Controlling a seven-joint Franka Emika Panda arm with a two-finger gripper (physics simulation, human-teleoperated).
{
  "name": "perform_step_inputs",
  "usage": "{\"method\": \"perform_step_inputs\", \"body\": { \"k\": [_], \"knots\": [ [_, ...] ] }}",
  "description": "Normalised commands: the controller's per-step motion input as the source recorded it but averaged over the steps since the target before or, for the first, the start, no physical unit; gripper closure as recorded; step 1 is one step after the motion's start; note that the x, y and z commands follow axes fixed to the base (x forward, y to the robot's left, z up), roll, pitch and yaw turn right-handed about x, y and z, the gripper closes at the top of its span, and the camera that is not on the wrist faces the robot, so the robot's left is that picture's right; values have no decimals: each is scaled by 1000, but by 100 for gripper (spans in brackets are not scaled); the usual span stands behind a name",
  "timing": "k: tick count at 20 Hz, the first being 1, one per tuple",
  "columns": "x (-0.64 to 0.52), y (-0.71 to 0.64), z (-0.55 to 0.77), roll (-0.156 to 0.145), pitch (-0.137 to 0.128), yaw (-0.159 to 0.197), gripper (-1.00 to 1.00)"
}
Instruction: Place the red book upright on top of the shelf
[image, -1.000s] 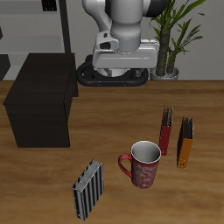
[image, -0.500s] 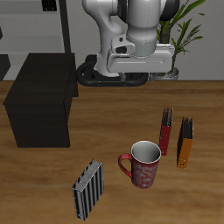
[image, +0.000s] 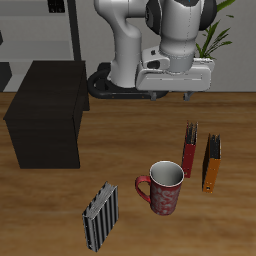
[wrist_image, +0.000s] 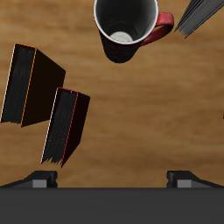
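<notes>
The red book (image: 189, 148) stands upright on the table beside an orange book, behind the mug. It also shows in the wrist view (wrist_image: 66, 125), seen from above. The shelf (image: 45, 110) is a large black box at the far side of the table from the books. My gripper (image: 175, 96) hangs high above the table, behind and above the red book, open and empty. In the wrist view its fingertips (wrist_image: 39, 179) stand wide apart around my gripper's (wrist_image: 112, 179) empty gap.
An orange book (image: 212, 162) stands beside the red book and also shows in the wrist view (wrist_image: 31, 85). A red mug (image: 165, 187) stands in front of them. A grey-and-black striped book (image: 100, 213) stands near the front edge. A potted plant (image: 205, 45) is at the back.
My gripper has moved sideways, away from the shelf side and to above the area behind the books. The books, mug and shelf have not moved.
</notes>
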Motion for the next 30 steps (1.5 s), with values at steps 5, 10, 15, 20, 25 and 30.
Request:
{"method": "perform_step_inputs", "body": {
  "k": [5, 10, 15, 20, 25, 30],
  "knots": [
    [110, 271, -117, -22, -39, -4, -100],
    [83, 102, -224, 4, 9, -9, -100],
    [41, 153, -306, -5, 15, -44, -100],
    [-31, 93, -255, 1, -21, 8, -100],
    [13, 1, -155, -15, 2, -6, -100],
    [-1, 27, -156, -3, 9, -9, -100]
  ]
}}
